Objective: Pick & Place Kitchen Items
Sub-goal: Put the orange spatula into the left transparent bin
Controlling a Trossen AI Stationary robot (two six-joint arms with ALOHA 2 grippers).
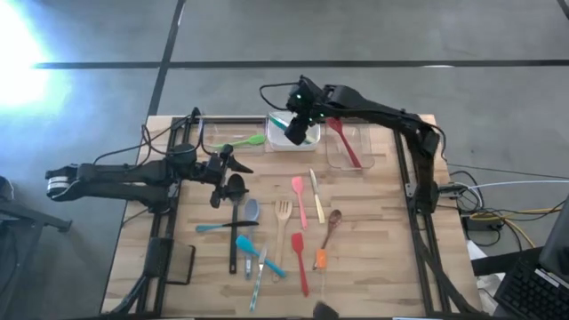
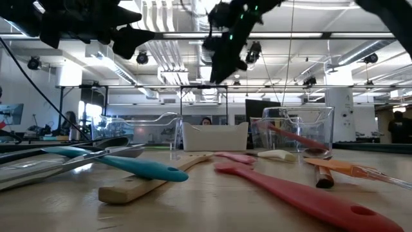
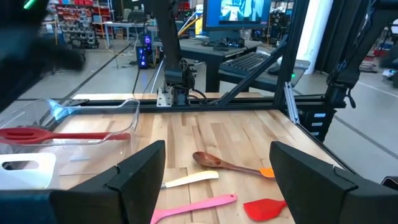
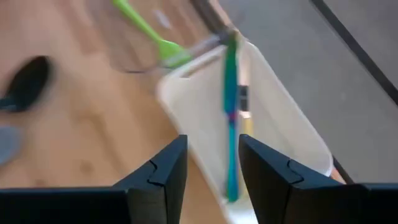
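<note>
Utensils (image 1: 283,233) scattered across the near half of the table (image 1: 373,267), some crossing, with bare wood toward the right edge. Teal tool (image 4: 231,118) lying lengthwise in the white tub (image 4: 292,134), green one (image 1: 247,140) in the clear tub to its left, red spatula (image 1: 345,144) in the clear tub (image 1: 364,160) to its right. Right gripper (image 4: 211,165) above the white tub, fingers a narrow gap apart, holding nothing. Left gripper (image 3: 217,168) wide apart and empty, over the table's left middle.
</note>
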